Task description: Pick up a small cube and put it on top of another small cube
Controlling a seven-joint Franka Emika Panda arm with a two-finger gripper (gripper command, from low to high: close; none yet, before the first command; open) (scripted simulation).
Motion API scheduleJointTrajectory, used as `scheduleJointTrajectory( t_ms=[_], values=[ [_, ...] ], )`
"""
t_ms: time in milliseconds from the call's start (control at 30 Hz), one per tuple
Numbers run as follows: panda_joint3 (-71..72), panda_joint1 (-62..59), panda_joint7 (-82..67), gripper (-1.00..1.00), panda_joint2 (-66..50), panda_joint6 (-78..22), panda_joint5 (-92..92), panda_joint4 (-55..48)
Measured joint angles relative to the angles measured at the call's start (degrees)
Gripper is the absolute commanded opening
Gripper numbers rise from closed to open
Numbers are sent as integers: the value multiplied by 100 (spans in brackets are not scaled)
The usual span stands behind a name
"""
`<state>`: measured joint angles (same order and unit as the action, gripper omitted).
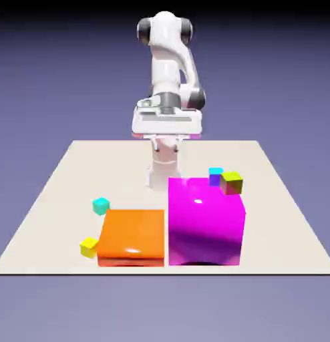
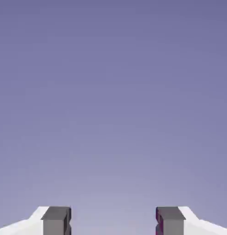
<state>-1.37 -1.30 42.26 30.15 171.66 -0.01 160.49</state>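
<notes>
Gripper spread wide, empty, upper centre of frame; small cube far below, lower left.

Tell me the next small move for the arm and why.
Probably swing the open gripper forward and down toward the cyan-teal cube. The hand view shows only backdrop between the spread fingertips, so nothing is held, and the cube sits free on the table just behind the orange block, toward the exterior view's left.

the tool shows two grey fingertips spread wide against plain blue-violet backdrop.
</notes>
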Motion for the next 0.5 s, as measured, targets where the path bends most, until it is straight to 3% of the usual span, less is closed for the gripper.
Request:
scheduleJointTrajectory(
  t_ms=[500],
  values=[
    [-1706, -2380, -249, 0, -3115, -2918, -9, -640]
  ],
)
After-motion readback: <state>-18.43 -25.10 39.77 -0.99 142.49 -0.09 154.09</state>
